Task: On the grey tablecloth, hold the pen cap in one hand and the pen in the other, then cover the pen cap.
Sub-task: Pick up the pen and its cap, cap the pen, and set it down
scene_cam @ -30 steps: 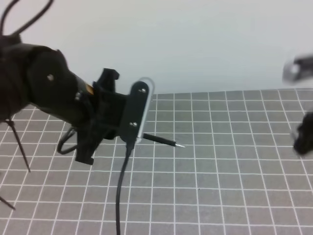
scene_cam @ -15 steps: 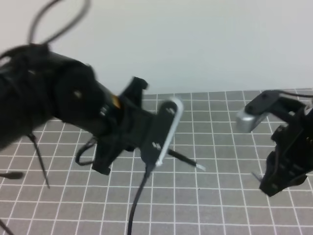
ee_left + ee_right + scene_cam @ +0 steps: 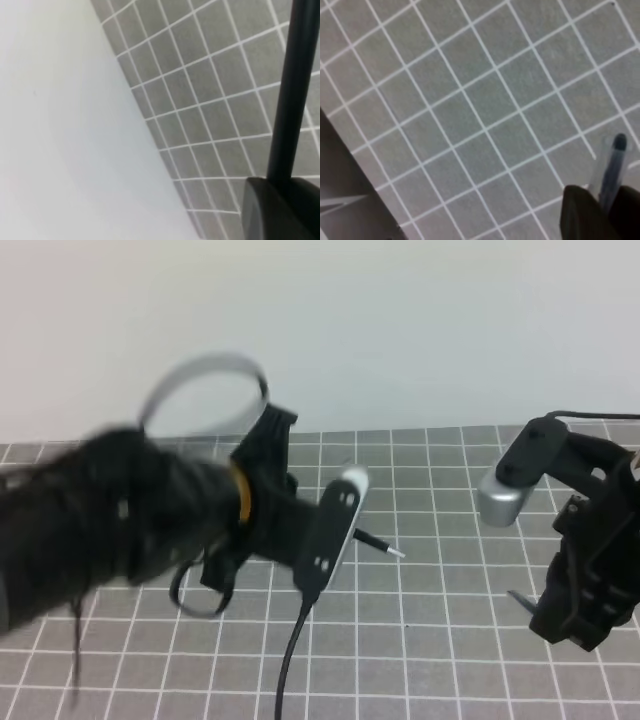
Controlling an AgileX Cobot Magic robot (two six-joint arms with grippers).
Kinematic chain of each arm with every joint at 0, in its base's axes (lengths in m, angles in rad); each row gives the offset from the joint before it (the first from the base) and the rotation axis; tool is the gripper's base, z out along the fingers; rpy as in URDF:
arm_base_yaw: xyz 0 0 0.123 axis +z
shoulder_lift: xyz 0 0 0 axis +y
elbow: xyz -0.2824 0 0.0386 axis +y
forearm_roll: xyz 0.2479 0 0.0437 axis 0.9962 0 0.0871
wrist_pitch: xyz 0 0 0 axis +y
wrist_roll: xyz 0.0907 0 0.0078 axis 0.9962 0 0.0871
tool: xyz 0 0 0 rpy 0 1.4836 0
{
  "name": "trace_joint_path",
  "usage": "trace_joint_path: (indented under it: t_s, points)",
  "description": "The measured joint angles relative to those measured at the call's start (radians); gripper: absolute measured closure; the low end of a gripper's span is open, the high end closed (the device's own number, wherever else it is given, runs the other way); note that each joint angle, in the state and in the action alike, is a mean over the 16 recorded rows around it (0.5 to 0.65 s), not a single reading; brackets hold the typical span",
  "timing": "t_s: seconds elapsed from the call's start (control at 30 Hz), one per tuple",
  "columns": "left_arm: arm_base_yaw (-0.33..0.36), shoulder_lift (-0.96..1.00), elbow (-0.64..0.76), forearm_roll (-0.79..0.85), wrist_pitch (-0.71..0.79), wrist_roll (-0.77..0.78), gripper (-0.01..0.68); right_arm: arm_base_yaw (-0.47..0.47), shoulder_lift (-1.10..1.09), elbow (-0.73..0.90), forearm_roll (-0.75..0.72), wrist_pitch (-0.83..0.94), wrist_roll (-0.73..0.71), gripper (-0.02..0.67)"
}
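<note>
My left gripper point(image 3: 281, 197) is shut on the pen point(image 3: 292, 90), a slim black stick that runs up out of its fingers. In the high view the pen point(image 3: 378, 543) sticks out to the right past the left wrist camera, its silvery tip above the grey tablecloth point(image 3: 450, 580). My right gripper point(image 3: 600, 210) is shut on the pen cap point(image 3: 612, 165), a short dark-ended tube. In the high view the cap point(image 3: 520, 598) points left from the right gripper point(image 3: 545, 612). The pen tip and the cap are about two grid squares apart.
The left arm point(image 3: 130, 520) is a large blurred black mass over the left half of the cloth, with a cable point(image 3: 290, 660) hanging from its wrist camera. A white wall point(image 3: 400, 330) stands behind the cloth's far edge. The right wrist camera point(image 3: 505, 490) juts out above the right gripper.
The right arm has come in from the right edge with the cap and now hangs over the cloth. The left arm has swung right, carrying the pen tip toward the cap.
</note>
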Motion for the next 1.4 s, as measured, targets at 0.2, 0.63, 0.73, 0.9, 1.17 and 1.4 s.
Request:
trace_joint_path:
  t_s: [0.2,0.63,0.73,0.9,1.17,1.4]
  points:
    - [0.012,-0.049,0.172,0.245,-0.311,-0.238,0.631,0.001,-0.012,0.000,-0.020,0.000,-0.014,0.563]
    - [0.104,-0.128,0.293,0.215,-0.631,-0.300,0.631,0.001,-0.012,0.000,0.012,0.000,-0.027,0.563]
    - [0.115,-0.131,0.293,0.163,-0.662,-0.268,0.631,0.001,-0.012,0.000,0.026,0.000,-0.031,0.563]
    - [0.112,-0.125,0.292,0.111,-0.696,-0.215,0.631,0.007,-0.007,-0.012,0.005,0.001,-0.059,0.563]
    - [0.085,-0.106,0.292,0.063,-0.709,-0.137,0.631,0.023,0.050,-0.091,-0.112,0.008,-0.148,0.568]
    - [0.064,-0.092,0.297,0.070,-0.684,-0.086,0.631,0.032,0.106,-0.159,-0.134,0.008,-0.216,0.568]
